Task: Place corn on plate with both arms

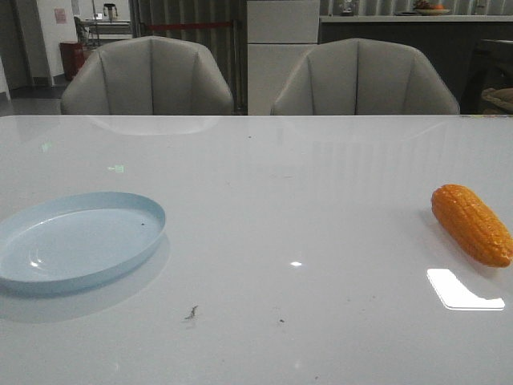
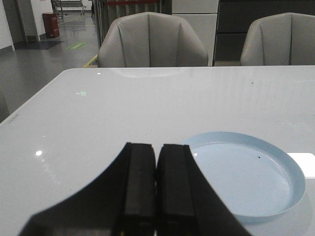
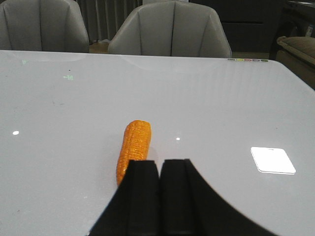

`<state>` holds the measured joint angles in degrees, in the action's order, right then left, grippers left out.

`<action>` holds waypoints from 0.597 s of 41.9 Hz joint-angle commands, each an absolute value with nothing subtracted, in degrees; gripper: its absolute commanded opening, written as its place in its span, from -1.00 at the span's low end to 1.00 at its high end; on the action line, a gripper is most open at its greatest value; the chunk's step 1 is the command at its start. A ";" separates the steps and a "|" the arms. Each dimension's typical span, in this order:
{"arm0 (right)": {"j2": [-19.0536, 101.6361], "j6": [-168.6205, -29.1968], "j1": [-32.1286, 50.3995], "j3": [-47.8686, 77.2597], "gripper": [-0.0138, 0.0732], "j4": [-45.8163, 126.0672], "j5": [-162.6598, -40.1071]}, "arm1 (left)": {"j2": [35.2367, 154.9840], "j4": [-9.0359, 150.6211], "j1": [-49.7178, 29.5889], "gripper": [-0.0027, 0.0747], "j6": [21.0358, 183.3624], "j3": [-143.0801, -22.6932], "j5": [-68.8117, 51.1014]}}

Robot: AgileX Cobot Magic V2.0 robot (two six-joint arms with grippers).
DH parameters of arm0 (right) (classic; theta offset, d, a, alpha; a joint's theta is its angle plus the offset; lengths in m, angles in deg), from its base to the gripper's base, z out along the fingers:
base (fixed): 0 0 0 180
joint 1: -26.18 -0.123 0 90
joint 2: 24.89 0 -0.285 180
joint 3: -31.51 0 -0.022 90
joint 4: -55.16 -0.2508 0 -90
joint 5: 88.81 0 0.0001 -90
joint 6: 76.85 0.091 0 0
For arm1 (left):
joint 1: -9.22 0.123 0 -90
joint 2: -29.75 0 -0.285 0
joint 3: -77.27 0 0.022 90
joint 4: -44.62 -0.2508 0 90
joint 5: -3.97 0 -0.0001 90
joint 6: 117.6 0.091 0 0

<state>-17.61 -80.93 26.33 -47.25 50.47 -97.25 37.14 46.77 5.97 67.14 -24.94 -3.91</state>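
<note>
The orange corn (image 1: 471, 224) lies on the white table at the far right of the front view, tapered end toward the front. The pale blue plate (image 1: 76, 241) sits at the left, with nothing on it. Neither gripper shows in the front view. In the left wrist view my left gripper (image 2: 157, 147) is shut and empty, with the plate (image 2: 246, 174) just beyond and beside its fingers. In the right wrist view my right gripper (image 3: 160, 163) is shut and empty, above the table, its fingers covering the near end of the corn (image 3: 134, 145).
Two grey chairs (image 1: 148, 76) (image 1: 365, 79) stand behind the table's far edge. A bright window reflection (image 1: 463, 290) lies on the table in front of the corn. A small dark speck (image 1: 191, 313) marks the table near the front.
</note>
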 commanded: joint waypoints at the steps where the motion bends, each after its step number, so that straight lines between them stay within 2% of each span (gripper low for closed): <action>1: -19.08 -80.87 26.25 -46.07 -0.61 50.36 -91.82 | 36.02 47.29 6.17 -0.69 66.60 -22.72 1.11; 25: -19.08 -80.87 26.25 -46.07 -0.61 50.36 -91.76 | 36.02 47.29 6.17 -0.69 66.60 -22.72 2.54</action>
